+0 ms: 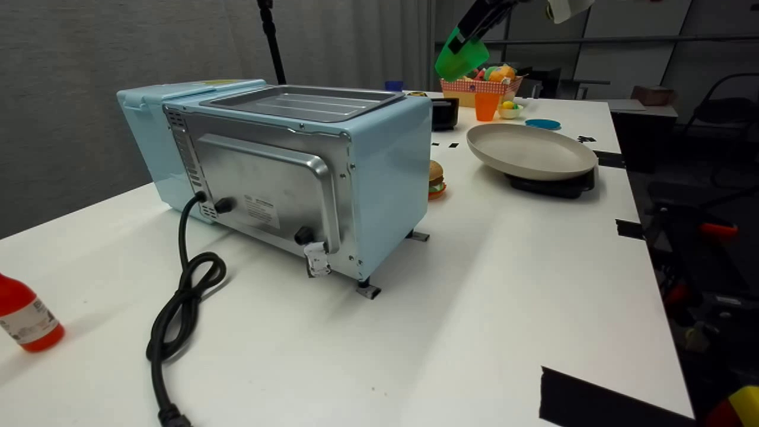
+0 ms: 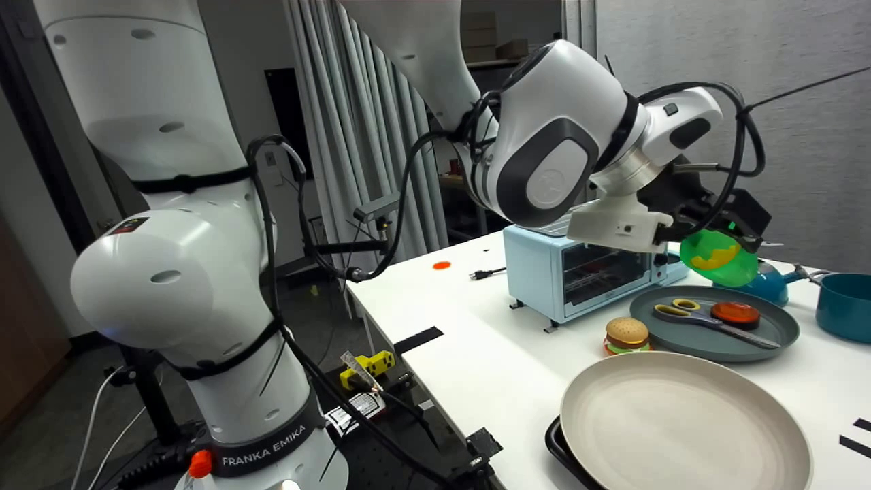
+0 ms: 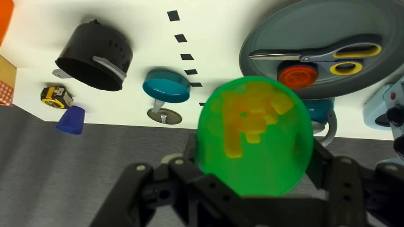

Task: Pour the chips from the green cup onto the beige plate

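the black two-fingered hand [image 3: 255,154] was closed around the small bright green plastic cup [image 2: 738,273], gripping it from both sides and holding it up in the air, clear of the white table [image 1: 504,284]. the cup was tilted, and the thin, irregular, bright yellow chips [image 3: 233,132] were inside it, several of them bunched together. in both exterior views the wide, round, shallow beige plate [image 2: 680,422] rested on a flat black base [image 1: 554,187] near the table's edge, well apart from the cup.

in an exterior view a small toy hamburger [image 2: 627,333] with a tan bun stood between the beige plate and the light blue metal toaster oven [image 2: 534,272], which stood farther off to the left. on the far side of the beige plate lay a round dark grey-green plate [image 2: 680,344] with grey-and-yellow scissors [image 3: 325,57] and a round orange-red disc [image 3: 298,77] on it, and a round teal pot [image 2: 847,306] stood at the far right.

in the wrist view a black cylindrical pot [image 3: 98,47], a yellow-and-black tape measure [image 3: 56,97] and a small blue cup [image 3: 72,120] were on the left. an orange plastic cup [image 1: 487,108] stood at the far end of the table.
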{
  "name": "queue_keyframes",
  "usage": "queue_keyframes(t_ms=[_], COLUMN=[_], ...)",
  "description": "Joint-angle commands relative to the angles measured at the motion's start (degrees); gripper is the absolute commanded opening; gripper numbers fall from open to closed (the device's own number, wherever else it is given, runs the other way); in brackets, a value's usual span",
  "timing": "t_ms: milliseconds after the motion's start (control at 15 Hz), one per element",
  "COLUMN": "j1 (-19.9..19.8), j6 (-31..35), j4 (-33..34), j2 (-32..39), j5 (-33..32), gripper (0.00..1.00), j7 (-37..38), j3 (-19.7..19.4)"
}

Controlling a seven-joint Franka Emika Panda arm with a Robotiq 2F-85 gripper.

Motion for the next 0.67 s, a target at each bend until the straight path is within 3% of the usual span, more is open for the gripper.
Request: queue_keyframes(t_ms=[0, 267, 600], j1=[-5.15, -10.15, -13.42], j6=[8.11, 15.78, 21.44], j4=[-2.42, -1.87, -0.5], j2=[1.89, 5.25, 8.23], j5=[-12.82, -23.18, -30.03], gripper=[0.53, 0.53, 0.53], j7=[9.89, 16.4, 20.36], j3=[-1.27, -3.73, -4.33])
